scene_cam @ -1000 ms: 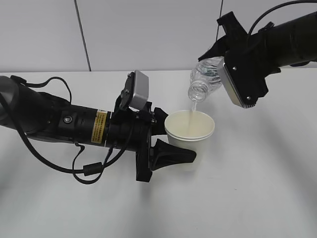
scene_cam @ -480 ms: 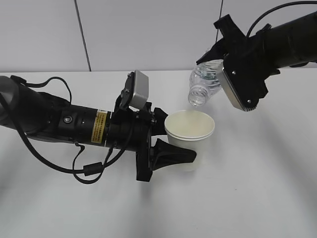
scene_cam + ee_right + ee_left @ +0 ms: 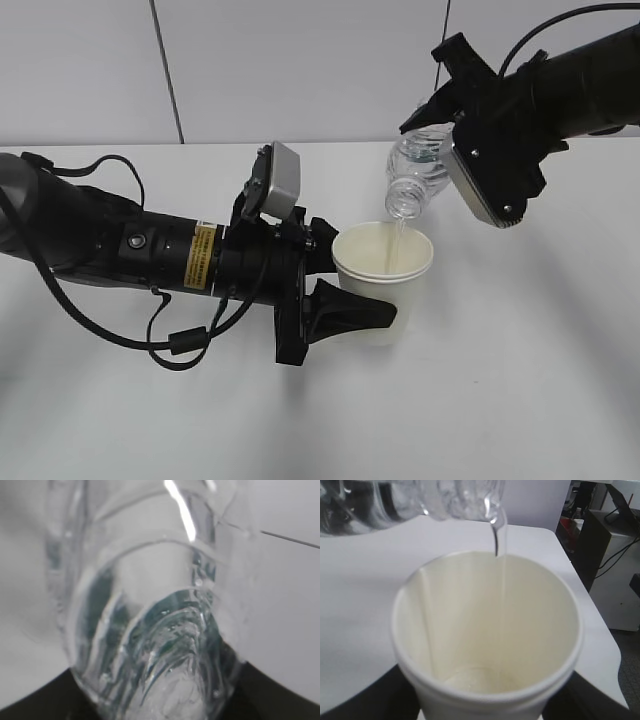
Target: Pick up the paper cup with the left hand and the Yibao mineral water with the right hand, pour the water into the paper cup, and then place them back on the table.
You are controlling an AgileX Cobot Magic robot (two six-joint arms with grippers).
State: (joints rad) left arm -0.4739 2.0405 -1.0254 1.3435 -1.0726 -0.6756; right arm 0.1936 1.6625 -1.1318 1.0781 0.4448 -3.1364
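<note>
White matte table (image 3: pixel 520 400) runs back to a pale grey wall, and near its middle the paper cup (image 3: pixel 383 265) stands upright in the left hand (image 3: pixel 335 285), whose 2 black fingers sit partly apart, one on each side of the cup wall, closed on it; whether the cup's base touches the surface or hangs just above it cannot be told. From the left wrist view the cup is a plain white cone with a rolled rim and a smooth cream inside, with a shallow pool at the bottom. Directly above its far right rim hangs the Yibao mineral water (image 3: pixel 415 170), a clear, ribbed, capless plastic bottle tilted steeply with its long axis running down and to the left, mouth lowest and over the cup's opening; a thin stream (image 3: pixel 499 540) falls from the mouth into the cup. The right hand (image 3: pixel 440 140) holds the bottle's body from above and to the right, its jaws about half spread and clamped on the plastic; no label shows on the bottle. Pouring looks under way, and levelling the bottle hinges on its mouth staying over the rim
</note>
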